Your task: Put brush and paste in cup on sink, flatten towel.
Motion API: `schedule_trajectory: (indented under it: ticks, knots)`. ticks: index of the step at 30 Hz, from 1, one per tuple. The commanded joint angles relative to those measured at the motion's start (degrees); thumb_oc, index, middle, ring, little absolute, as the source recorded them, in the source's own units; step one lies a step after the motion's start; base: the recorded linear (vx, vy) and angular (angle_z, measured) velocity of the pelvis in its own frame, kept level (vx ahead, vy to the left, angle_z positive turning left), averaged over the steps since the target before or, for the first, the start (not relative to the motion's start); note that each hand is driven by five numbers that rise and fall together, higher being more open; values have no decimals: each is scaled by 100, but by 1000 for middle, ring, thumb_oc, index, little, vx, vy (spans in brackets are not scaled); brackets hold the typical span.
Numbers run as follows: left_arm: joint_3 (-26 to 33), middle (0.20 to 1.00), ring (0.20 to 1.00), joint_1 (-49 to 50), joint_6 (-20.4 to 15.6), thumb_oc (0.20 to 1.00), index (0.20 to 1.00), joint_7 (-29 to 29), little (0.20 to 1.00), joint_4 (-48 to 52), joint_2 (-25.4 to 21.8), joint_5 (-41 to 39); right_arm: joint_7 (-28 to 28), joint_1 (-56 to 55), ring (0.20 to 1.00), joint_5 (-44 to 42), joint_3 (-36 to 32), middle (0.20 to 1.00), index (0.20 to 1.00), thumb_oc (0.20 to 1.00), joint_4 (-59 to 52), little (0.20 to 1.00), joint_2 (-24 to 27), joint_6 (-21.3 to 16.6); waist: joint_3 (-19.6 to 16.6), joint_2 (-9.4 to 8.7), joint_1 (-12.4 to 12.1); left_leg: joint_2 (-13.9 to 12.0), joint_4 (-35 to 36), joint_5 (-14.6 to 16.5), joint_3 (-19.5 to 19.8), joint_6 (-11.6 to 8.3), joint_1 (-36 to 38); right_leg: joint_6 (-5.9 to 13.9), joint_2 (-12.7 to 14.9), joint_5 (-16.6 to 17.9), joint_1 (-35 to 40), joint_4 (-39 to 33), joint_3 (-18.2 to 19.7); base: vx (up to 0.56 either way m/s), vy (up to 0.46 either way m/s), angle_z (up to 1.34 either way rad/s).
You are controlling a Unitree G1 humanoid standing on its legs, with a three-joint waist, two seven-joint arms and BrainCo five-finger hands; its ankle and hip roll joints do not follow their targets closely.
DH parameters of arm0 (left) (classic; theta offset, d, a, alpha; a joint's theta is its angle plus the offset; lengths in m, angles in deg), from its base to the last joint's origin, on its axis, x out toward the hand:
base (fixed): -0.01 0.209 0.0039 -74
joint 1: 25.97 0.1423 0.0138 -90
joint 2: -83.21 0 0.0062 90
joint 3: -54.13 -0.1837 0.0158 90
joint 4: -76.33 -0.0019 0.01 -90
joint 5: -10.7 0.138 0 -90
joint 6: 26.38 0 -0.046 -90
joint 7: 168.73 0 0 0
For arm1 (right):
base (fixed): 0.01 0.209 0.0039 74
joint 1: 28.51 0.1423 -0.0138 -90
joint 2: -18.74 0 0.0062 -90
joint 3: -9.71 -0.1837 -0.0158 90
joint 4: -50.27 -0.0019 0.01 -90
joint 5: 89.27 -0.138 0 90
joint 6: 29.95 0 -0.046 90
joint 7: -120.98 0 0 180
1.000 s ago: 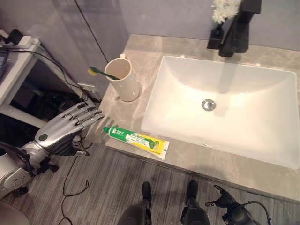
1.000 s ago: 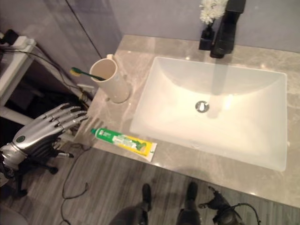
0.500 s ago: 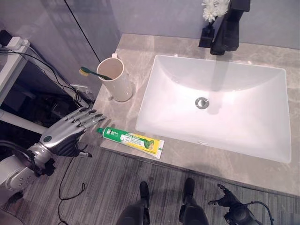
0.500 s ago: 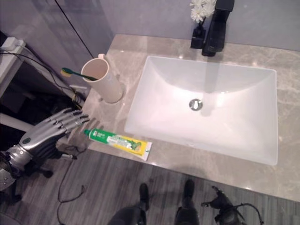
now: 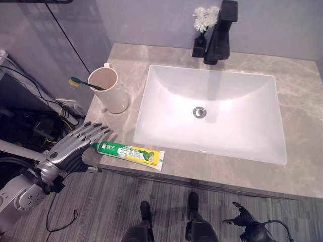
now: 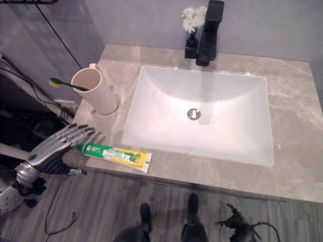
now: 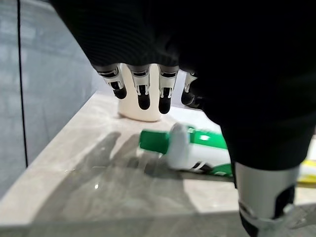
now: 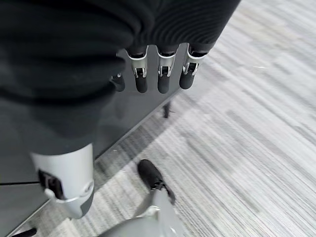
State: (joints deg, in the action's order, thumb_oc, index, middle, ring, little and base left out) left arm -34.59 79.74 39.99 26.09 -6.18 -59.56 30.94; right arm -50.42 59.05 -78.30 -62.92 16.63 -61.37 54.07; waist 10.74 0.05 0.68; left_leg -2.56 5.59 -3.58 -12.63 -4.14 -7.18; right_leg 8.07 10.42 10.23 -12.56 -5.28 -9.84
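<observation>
A green and yellow toothpaste tube [image 5: 130, 151] lies flat near the counter's front edge, its green cap [image 7: 153, 139] pointing left. My left hand [image 5: 70, 148] is open, and its straight fingers [image 7: 143, 94] hover over the counter's left corner just by the cap without touching it. Behind it stands a cream cup [image 5: 110, 92] with a green toothbrush [image 5: 83, 83] leaning in it, head sticking out to the left. My right hand [image 8: 159, 74] hangs low over the wooden floor, fingers relaxed and holding nothing.
A white rectangular basin [image 5: 145, 108] fills the middle of the grey marble counter [image 5: 298, 91]. A black faucet [image 5: 220, 31] and a small vase of white flowers [image 5: 202, 19] stand at the back. A shelf with cables [image 5: 30, 88] sits left of the counter.
The camera has shifted, so the whole scene sits further left and lower. My left hand has moved in closer to the tube's cap end, its fingers now over the counter's corner.
</observation>
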Motion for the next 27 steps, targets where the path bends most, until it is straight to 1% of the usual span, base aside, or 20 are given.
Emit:
schedule_trajectory:
  ticks: [1, 5, 7, 21, 25, 27]
  knots:
    - [46, 1000, 1000, -545, -7, 1000, 1000, 109, 1000, -242, 342, -469, 38, 181, 1000, -106, 41, 1000, 1000, 1000, 47, 1000, -10, 4, 20, -9, 22, 48, -59, 12, -198, -161, 75, 523, 381, 110, 198, 28, 303, 41, -2, -14]
    - [29, 1000, 1000, -556, 29, 1000, 1000, 97, 1000, -303, 478, -511, 24, 192, 1000, -103, 78, 1000, 1000, 1000, 26, 1000, -53, 11, 33, -16, 26, 42, -59, 27, -237, -155, 108, 509, 358, 98, 185, 28, 350, 35, -1, -10]
    - [2, 1000, 1000, -647, 86, 1000, 1000, 111, 1000, -398, 647, -638, 38, 265, 1000, -199, 104, 1000, 1000, 1000, 38, 1000, -151, 18, 36, -36, 59, 37, -59, 41, -300, -155, 133, 492, 343, 101, 155, 28, 424, 43, -8, -10]
    - [-211, 1000, 1000, -794, 107, 1000, 1000, -7, 1000, -436, 942, -764, 51, 390, 1000, -199, 137, 1000, 1000, 1000, 48, 1000, -157, 45, 73, -39, 99, 33, -59, 96, -481, -153, 220, 458, 263, 78, 70, 28, 617, 35, -4, -8]
    - [-280, 1000, 1000, -827, 128, 1000, 1000, -55, 1000, -439, 887, -689, 53, 398, 1000, -209, 130, 1000, 1000, 1000, -28, 1000, -120, 42, 88, -49, 114, 24, -59, 99, -517, -153, 221, 455, 242, 82, 38, 28, 654, 26, -9, -7]
    - [-344, 1000, 1000, -838, 129, 1000, 1000, -146, 1000, -371, 673, -501, 39, 403, 1000, -195, 151, 1000, 1000, 1000, -102, 1000, -76, 30, 104, -63, 146, 14, -59, 108, -560, -154, 241, 457, 211, 77, 21, 28, 700, 33, -5, -9]
